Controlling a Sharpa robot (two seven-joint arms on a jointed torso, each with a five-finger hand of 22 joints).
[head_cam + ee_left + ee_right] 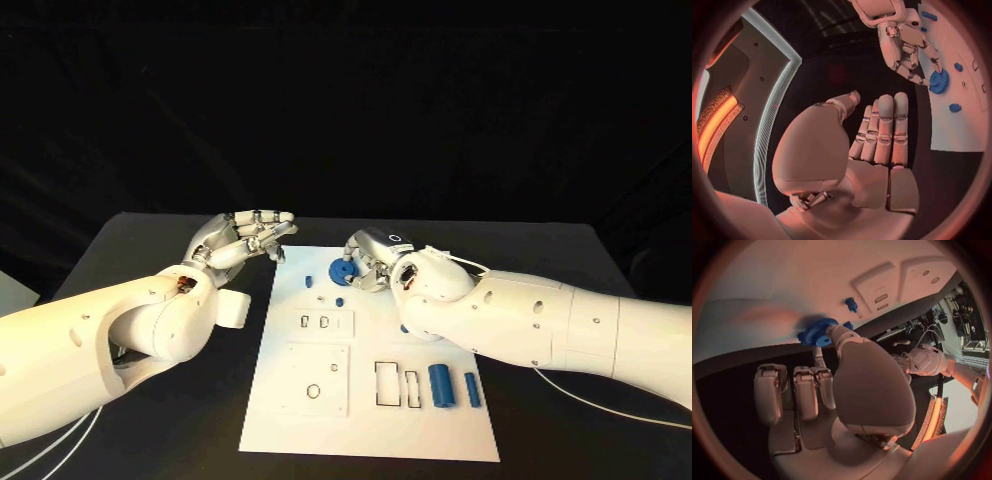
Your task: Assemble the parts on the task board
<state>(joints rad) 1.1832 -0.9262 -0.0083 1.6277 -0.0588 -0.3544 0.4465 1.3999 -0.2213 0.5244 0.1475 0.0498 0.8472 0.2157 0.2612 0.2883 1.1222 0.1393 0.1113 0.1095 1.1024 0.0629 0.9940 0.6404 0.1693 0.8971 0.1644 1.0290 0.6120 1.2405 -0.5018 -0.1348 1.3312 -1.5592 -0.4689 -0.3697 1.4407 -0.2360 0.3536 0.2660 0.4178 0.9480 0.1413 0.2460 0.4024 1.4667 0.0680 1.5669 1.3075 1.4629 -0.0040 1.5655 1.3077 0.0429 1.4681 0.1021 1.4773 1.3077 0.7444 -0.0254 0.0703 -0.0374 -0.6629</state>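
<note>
Seating the blue gear [345,270] at the task board [368,420]'s twelve o'clock end, the right hand [378,259] pinches it; better press straight down. The left hand [248,236] hovers empty, fingers loosely curled, at nine o'clock.

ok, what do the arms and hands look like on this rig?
Both arms are bulky, smooth white shells with small dark screw holes. The left hand and right hand are silver metal with segmented fingers and rounded palm covers. Thin white cables trail from each arm near the table edge.
</note>
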